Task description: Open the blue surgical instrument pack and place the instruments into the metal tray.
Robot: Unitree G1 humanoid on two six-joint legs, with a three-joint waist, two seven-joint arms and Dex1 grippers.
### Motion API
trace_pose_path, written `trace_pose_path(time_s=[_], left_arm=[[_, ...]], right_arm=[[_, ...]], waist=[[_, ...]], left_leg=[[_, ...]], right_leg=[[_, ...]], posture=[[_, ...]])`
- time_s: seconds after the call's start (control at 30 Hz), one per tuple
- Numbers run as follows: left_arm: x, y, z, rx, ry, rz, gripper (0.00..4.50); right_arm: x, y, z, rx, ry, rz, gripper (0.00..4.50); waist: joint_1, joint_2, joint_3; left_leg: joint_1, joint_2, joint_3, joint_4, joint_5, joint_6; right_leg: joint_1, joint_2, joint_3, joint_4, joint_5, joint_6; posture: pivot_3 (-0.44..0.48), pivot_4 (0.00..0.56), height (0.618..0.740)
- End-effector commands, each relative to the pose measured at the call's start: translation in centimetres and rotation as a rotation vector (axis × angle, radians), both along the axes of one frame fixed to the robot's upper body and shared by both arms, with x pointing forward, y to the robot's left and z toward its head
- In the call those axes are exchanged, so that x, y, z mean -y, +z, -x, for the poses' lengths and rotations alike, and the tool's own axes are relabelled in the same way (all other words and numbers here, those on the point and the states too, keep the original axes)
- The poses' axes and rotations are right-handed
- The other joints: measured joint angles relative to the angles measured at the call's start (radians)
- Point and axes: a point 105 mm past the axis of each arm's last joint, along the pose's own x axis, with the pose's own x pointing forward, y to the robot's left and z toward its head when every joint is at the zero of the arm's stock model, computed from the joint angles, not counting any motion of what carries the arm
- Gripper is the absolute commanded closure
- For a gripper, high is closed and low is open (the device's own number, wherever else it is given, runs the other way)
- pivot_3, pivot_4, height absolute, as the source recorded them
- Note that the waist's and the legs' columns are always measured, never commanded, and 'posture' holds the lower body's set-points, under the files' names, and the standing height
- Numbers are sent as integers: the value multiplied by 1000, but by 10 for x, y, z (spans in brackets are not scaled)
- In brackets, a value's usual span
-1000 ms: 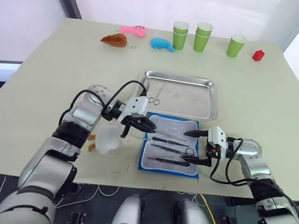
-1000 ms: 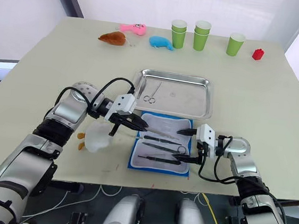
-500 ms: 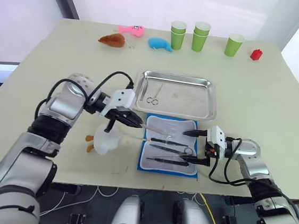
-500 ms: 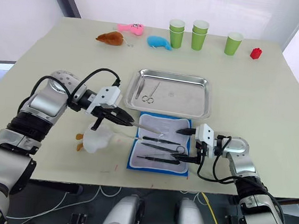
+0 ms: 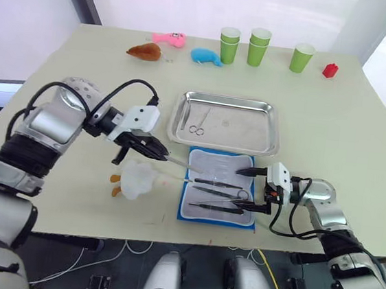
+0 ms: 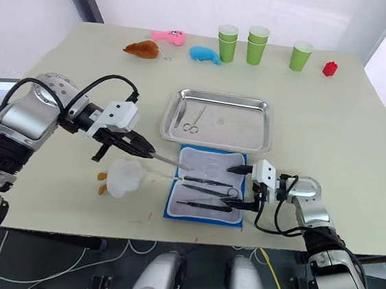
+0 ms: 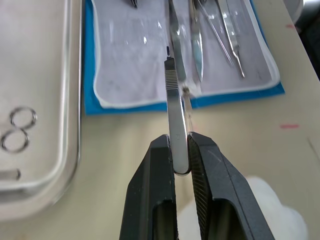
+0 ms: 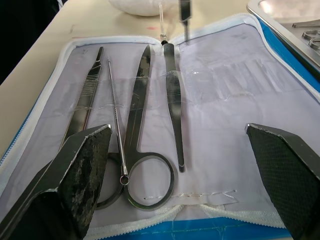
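The blue surgical instrument pack (image 5: 187,213) lies open below the metal tray (image 5: 271,133), its pale lining up. Several silver instruments (image 8: 141,98) rest on the lining: a ring-handled scissor, tweezers and a thin probe. My left gripper (image 5: 163,155) hovers just left of the pack, above the table, shut on a flat silver instrument (image 7: 174,107) that points toward the pack. My right gripper (image 5: 238,188) sits open low over the pack's right half, its fingers (image 8: 82,168) spread wide with nothing between them. In the tray lie small scissors (image 5: 196,128) and one thin tool (image 5: 205,115).
A white duck-like toy (image 5: 137,181) lies on the table under my left gripper. Along the far edge stand green cups (image 5: 260,46), a blue whale toy (image 5: 208,56), a pink toy (image 5: 170,38), a brown toy (image 5: 146,51) and a small red item (image 5: 330,70).
My left arm has drawn back to the left, carrying the silver instrument off the pack to beside its left edge. The right gripper has stayed where it was.
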Motion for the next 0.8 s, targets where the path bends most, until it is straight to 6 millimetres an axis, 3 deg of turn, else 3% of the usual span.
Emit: trace_pose_path(time_s=[0.03,0.23,0.53,0.67,0.8], left_arm=[[-1,17,3,15,-39,-9,4458],[13,33,-13,60,36,156,4458],[54,52,-39,120,336,555,4458],[68,54,-49,163,478,669,4458],[74,42,-58,218,642,687,4458]], right_arm=[[8,-39,15,-145,-10,90,0],[7,-39,16,-145,-8,89,0],[9,-39,15,-146,-6,97,0],[10,-39,15,-145,-3,100,0],[10,-38,15,-144,-4,100,0]], waist=[[1,0,0],[1,-1,0],[0,-1,0],[1,-1,0],[0,-1,-1]], left_leg=[[0,0,0,0,0,0],[0,0,1,0,0,0],[0,0,-2,1,0,0],[0,0,-3,1,0,0],[0,-1,-3,1,0,0]], right_leg=[[0,0,0,0,0,0],[0,0,-1,0,0,0],[0,-1,0,1,0,0],[0,-1,0,1,0,0],[0,-2,1,1,0,0]], posture=[[0,150,740],[0,150,740],[0,150,740],[0,150,740],[0,150,740]])
